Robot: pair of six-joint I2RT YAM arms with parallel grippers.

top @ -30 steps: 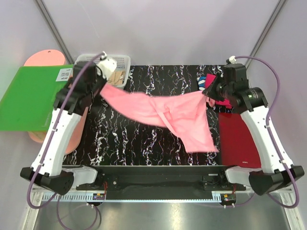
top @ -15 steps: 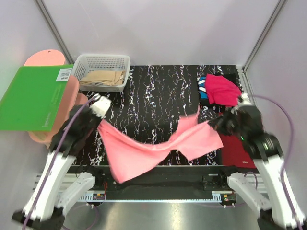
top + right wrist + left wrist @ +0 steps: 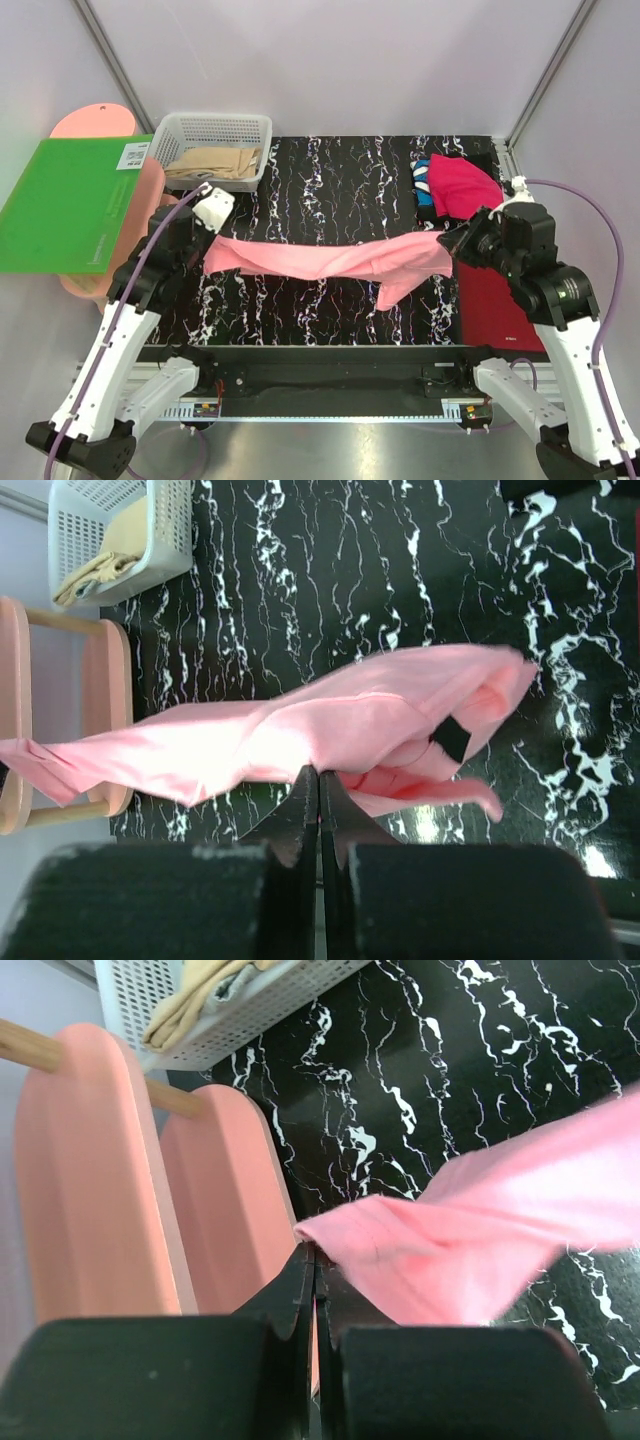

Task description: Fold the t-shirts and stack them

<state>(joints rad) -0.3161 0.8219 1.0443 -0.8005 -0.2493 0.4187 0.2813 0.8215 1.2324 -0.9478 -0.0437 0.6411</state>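
Note:
A light salmon-pink t-shirt [image 3: 320, 260] hangs stretched in the air across the middle of the black marbled table [image 3: 330, 180]. My left gripper [image 3: 210, 252] is shut on its left end [image 3: 345, 1240]. My right gripper [image 3: 447, 245] is shut on its right end [image 3: 330, 745]. The cloth sags slightly between them, and a loose flap [image 3: 395, 288] droops below the right half. A black tag [image 3: 451, 740] shows in the right wrist view. A magenta t-shirt [image 3: 462, 187] lies folded at the back right on top of a blue one [image 3: 421, 172].
A white basket [image 3: 215, 130] holding beige cloth [image 3: 215, 165] stands at the back left. A green board [image 3: 75, 200] rests over a salmon-coloured rack [image 3: 120, 1180] off the table's left edge. A dark-red board [image 3: 495, 305] lies under my right arm.
Both grippers swung the pink t-shirt from the back of the table toward the front, then back to the middle. It now hangs taut and level instead of draped low.

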